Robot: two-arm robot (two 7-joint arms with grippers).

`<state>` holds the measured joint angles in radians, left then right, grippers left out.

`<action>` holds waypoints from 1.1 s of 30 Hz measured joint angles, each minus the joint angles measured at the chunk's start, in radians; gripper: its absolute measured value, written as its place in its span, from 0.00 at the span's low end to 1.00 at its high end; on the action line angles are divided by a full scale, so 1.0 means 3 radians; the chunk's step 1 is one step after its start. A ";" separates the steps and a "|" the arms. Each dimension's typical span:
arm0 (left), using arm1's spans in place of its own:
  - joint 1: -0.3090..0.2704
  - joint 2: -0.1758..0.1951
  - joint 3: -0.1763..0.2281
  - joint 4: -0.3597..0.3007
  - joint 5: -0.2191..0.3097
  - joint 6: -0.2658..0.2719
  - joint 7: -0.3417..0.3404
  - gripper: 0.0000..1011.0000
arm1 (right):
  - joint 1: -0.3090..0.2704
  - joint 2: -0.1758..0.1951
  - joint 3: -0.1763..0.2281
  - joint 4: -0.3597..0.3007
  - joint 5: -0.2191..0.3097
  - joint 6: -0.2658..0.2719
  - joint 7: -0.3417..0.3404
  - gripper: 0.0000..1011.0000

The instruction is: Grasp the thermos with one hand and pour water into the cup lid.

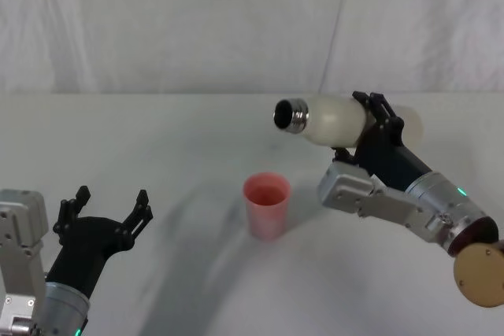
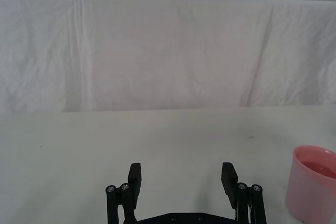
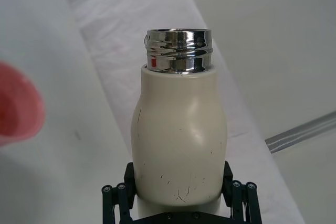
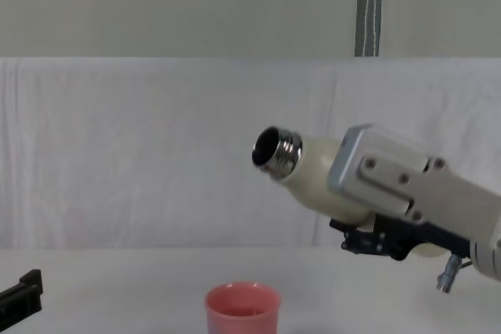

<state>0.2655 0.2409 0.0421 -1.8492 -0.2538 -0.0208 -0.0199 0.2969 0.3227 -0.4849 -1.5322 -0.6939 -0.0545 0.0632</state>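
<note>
The cream-white thermos [image 1: 335, 119] hangs tipped almost level above the table, its open steel neck [image 1: 290, 115] pointing toward my left. My right gripper [image 1: 376, 121] is shut on its body [image 3: 178, 140], with black fingers [image 3: 116, 199] on both sides. The pink cup lid [image 1: 267, 204] stands upright on the table, below the neck and a little to its left. From the chest view the thermos [image 4: 307, 171] slants up over the cup lid [image 4: 243, 309]; no stream of water shows. My left gripper [image 1: 110, 206] rests open at the near left, well away from the cup lid [image 2: 312, 183].
A white cloth covers the table [image 1: 173, 163] and hangs as a backdrop [image 1: 197, 21] behind it. A dark grey stitched strip runs down the wall covering behind the backdrop. Bare cloth lies between my left gripper [image 2: 182, 179] and the cup lid.
</note>
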 joint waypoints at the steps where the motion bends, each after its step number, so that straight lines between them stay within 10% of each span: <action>1: 0.0000 0.0000 0.0000 0.0000 0.0000 0.0000 0.0000 0.99 | -0.0006 -0.0006 0.0015 -0.0008 0.0037 -0.0014 0.0008 0.94; 16: 0.0000 0.0000 0.0000 0.0000 0.0000 0.0000 0.0000 0.99 | -0.0109 -0.0170 0.0388 0.0004 0.0802 -0.0175 0.0169 0.94; 33: 0.0000 0.0000 0.0000 0.0000 0.0000 0.0000 0.0000 0.99 | -0.0234 -0.0519 0.1000 0.0245 0.2086 -0.0190 0.0380 0.94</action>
<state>0.2655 0.2410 0.0421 -1.8492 -0.2538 -0.0208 -0.0198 0.2268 0.1671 -0.1848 -1.4588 -0.0681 -0.1114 0.1771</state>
